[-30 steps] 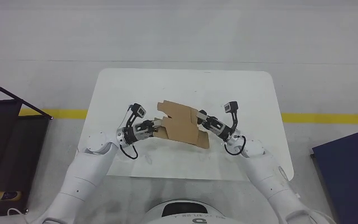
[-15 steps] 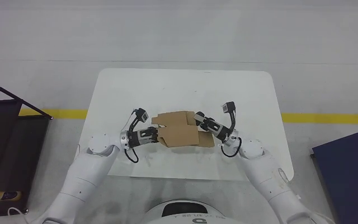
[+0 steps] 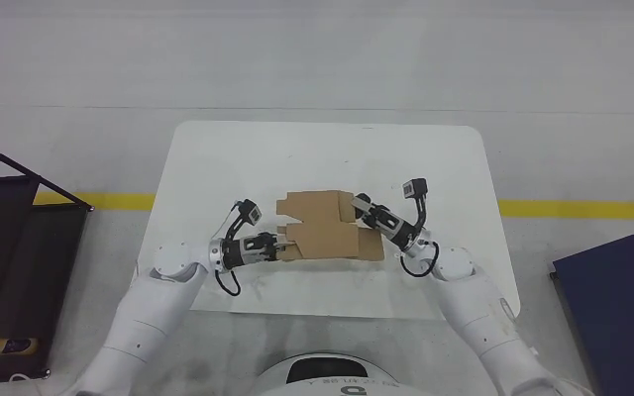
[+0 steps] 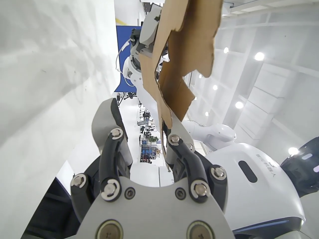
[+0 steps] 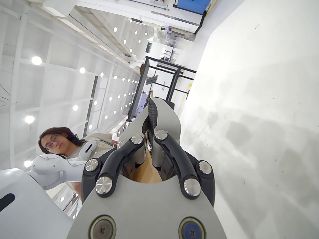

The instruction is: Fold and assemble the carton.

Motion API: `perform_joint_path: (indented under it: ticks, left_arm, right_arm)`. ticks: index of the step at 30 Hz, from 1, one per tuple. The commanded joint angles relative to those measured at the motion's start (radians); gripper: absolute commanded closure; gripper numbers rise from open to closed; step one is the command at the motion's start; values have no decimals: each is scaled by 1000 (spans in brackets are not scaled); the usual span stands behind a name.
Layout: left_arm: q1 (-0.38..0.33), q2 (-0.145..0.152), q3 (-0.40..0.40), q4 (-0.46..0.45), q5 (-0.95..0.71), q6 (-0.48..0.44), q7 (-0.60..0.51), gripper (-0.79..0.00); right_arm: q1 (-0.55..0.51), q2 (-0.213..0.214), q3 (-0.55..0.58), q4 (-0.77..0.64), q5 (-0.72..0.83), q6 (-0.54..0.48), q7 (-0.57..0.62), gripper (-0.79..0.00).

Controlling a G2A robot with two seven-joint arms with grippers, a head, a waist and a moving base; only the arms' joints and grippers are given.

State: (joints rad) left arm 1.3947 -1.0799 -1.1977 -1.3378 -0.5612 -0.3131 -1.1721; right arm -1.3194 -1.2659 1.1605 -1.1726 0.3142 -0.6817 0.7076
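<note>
The carton (image 3: 327, 226) is a flattened brown cardboard blank with notched flaps, held over the middle of the white table (image 3: 198, 168). My right gripper (image 3: 359, 210) is at its right end, and in the right wrist view this gripper (image 5: 151, 111) is shut on a thin cardboard edge (image 5: 147, 170). My left gripper (image 3: 280, 246) is at the carton's near left corner. In the left wrist view that gripper (image 4: 143, 118) is open, and the carton (image 4: 189, 40) has its edge between the jaws, resting against one finger (image 4: 178, 130).
A black frame rack (image 3: 30, 208) stands off the table's left side. A dark blue panel (image 3: 604, 287) lies on the floor at the right. A yellow floor line (image 3: 565, 208) runs under the table. Bare tabletop lies on every side of the carton.
The carton has turned from a slant to lie square with the table edges. My left gripper has shifted toward the table's near edge and in under the carton's corner. The right gripper has moved slightly right.
</note>
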Motion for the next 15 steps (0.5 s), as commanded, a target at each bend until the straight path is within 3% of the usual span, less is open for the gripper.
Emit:
perform_joint_path:
  ticks: [1,15]
  left_arm:
    - [2,-1,1,-2,-1,-4,12,-311]
    - [6,-1,19,-21,4,7,15,-256]
  right_arm:
    - [2,0,-4,1,-15,3,-10,0]
    - [1,1,-24,-12,-69,8,-31,0]
